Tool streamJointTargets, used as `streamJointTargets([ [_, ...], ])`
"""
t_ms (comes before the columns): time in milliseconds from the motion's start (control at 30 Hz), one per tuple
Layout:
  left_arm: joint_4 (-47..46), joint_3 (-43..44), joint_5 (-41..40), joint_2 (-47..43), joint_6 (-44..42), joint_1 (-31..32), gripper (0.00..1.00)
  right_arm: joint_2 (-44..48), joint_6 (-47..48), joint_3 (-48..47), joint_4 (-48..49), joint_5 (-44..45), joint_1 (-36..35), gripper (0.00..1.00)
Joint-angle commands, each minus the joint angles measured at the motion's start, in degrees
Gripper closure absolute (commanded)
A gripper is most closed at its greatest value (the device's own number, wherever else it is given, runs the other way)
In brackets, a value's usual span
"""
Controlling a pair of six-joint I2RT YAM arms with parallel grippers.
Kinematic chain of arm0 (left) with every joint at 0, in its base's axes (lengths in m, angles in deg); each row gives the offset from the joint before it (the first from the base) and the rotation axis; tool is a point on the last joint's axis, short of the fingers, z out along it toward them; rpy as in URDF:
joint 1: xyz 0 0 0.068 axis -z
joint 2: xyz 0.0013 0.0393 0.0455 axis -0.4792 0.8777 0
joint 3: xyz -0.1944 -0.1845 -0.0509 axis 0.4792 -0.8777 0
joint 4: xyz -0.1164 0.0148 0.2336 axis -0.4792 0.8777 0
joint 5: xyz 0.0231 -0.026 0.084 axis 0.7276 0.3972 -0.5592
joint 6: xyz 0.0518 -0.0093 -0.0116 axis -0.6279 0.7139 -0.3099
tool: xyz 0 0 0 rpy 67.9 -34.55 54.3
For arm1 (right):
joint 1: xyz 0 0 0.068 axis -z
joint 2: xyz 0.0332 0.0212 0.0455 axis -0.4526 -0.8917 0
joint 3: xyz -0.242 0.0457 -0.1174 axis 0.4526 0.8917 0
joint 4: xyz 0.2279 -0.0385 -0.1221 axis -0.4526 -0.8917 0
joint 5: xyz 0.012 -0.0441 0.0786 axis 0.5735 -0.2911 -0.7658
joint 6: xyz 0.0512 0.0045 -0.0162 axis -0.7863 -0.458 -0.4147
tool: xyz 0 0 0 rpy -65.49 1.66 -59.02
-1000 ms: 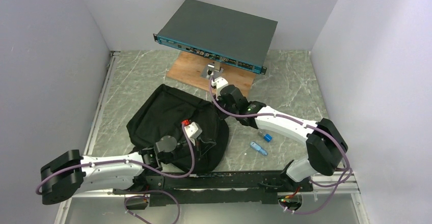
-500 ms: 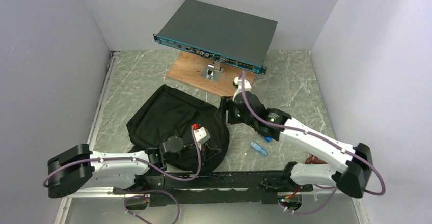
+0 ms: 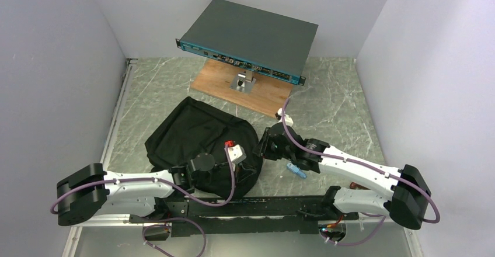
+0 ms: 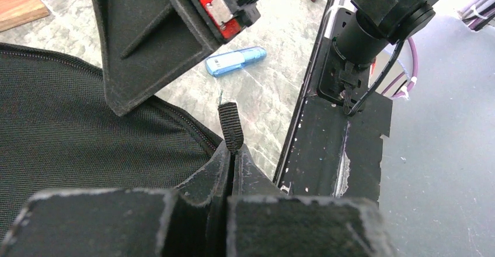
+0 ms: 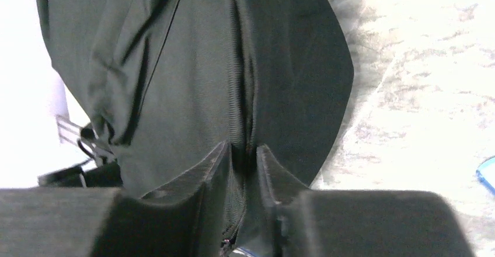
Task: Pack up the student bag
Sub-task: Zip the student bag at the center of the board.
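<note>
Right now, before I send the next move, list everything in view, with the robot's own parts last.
student bag: one, black, lying on the near left of the table.
rack-mount device: one, dark grey with a teal front, raised above the board at the back.
wooden board: one, brown, at the back under the device.
metal stand: one, silver, on the board.
blue stick: one, blue, on the table right of the bag, beside the right arm.
brown object: one, mostly hidden behind the right arm.
table: one, grey-green marbled.
left gripper: black, shut on the bag's webbing tab.
right gripper: black, jaws narrow astride a fold at the bag's right edge; grip unclear.
</note>
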Motion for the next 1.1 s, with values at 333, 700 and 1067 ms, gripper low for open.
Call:
streamJointTargets([
  [333,2.8,-0.9,2.3,-3.3,3.6,-0.1,1.00,6.1,7.8,5.1,9.6,12.0,12.0,1.00],
  [700,10.2,-7.2,0.3,-17.4,5.8,-0.2,1.00,-3.1,29.0,-5.4,6.0,3.3,17.5,0.89],
  [1067,3.8,5.6,6.6,-2.8,-0.1,-0.4,1.00,5.9,6.2,1.3,-4.0,-2.6,4.3,0.39],
])
